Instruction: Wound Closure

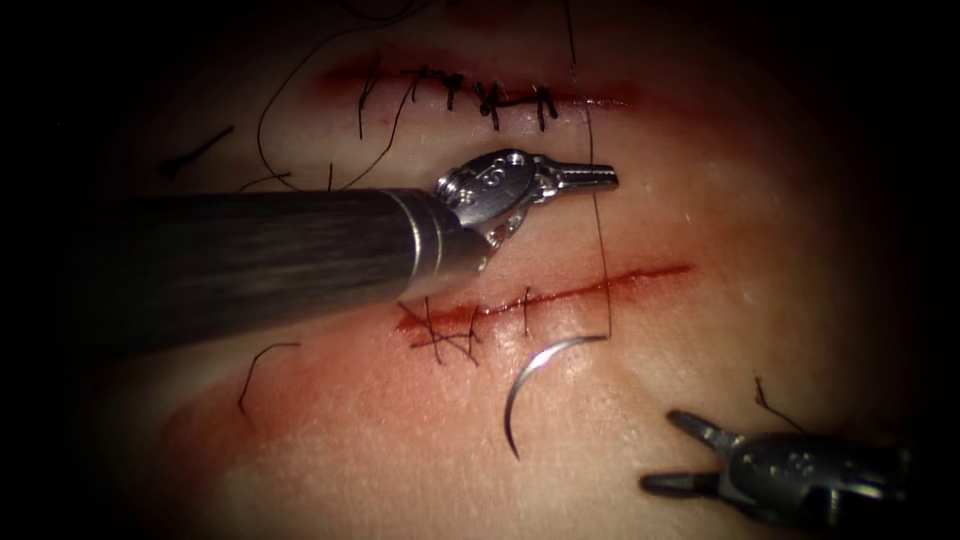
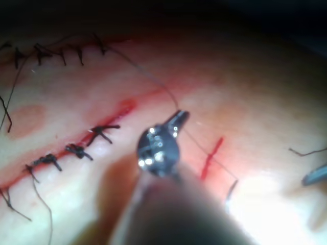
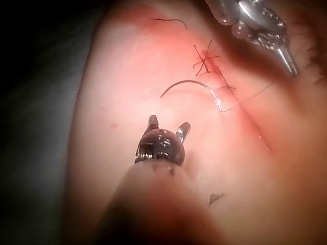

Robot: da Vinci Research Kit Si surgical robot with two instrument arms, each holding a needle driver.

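Needle (image 1: 528, 385) loose on tissue (image 1: 620, 460) below cut (image 1: 560, 297); left tool (image 1: 590, 178) fingers clenched on thread (image 1: 602, 260), right tool (image 1: 672, 452) fingers spread, empty.

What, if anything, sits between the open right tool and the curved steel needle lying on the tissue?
Nothing visible. The curved steel needle lies loose on the pale tissue below the lower cut, held by neither tool. The right tool hovers open beside it, only bare tissue between. The left tool, jaws shut, sits above the cut.

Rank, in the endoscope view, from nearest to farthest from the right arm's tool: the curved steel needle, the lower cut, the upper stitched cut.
From the right arm's tool, jaws open, holding nothing:
1. Curved steel needle, lying loose on the tissue, to its left.
2. Lower red cut, above the needle.
3. Upper stitched cut, farthest.
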